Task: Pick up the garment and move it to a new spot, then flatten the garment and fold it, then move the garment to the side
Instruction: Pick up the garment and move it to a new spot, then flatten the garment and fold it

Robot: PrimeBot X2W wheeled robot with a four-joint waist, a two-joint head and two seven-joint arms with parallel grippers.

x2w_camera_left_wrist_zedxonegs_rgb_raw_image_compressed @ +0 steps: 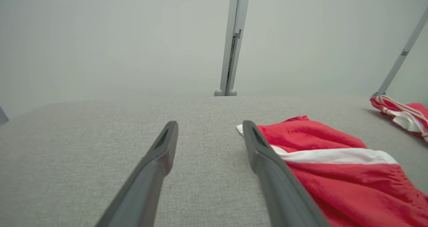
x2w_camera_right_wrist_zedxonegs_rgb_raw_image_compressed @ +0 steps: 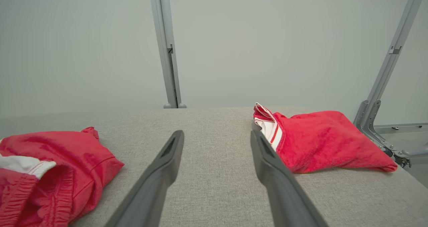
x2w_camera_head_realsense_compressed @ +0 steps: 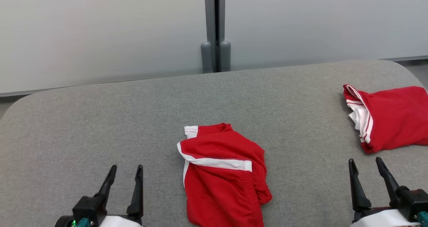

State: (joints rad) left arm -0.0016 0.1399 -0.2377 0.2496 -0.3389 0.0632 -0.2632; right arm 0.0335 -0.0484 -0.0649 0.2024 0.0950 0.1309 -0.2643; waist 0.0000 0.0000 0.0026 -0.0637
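Observation:
A crumpled red garment [x2w_camera_head_realsense_compressed: 222, 177] with white stripes lies in the middle of the grey padded table [x2w_camera_head_realsense_compressed: 100, 120], reaching its near edge. In the left wrist view the garment [x2w_camera_left_wrist_zedxonegs_rgb_raw_image_compressed: 334, 166] lies just right of my fingers; in the right wrist view the garment [x2w_camera_right_wrist_zedxonegs_rgb_raw_image_compressed: 50, 166] is at the lower left. My left gripper [x2w_camera_head_realsense_compressed: 126, 169] stands open at the lower left, apart from the cloth, with nothing between its fingers. My right gripper [x2w_camera_head_realsense_compressed: 365, 161] stands open at the lower right, holding nothing. Bare table shows between the fingers of the left gripper [x2w_camera_left_wrist_zedxonegs_rgb_raw_image_compressed: 210, 126] and of the right gripper [x2w_camera_right_wrist_zedxonegs_rgb_raw_image_compressed: 216, 136].
A second red garment [x2w_camera_head_realsense_compressed: 389, 118], folded, with white trim, lies at the table's right edge; the folded garment [x2w_camera_right_wrist_zedxonegs_rgb_raw_image_compressed: 321, 140] sits just beyond my right fingers. A grey post [x2w_camera_head_realsense_compressed: 215, 29] stands behind the table against a pale wall. A metal frame [x2w_camera_right_wrist_zedxonegs_rgb_raw_image_compressed: 384, 86] rises at the right.

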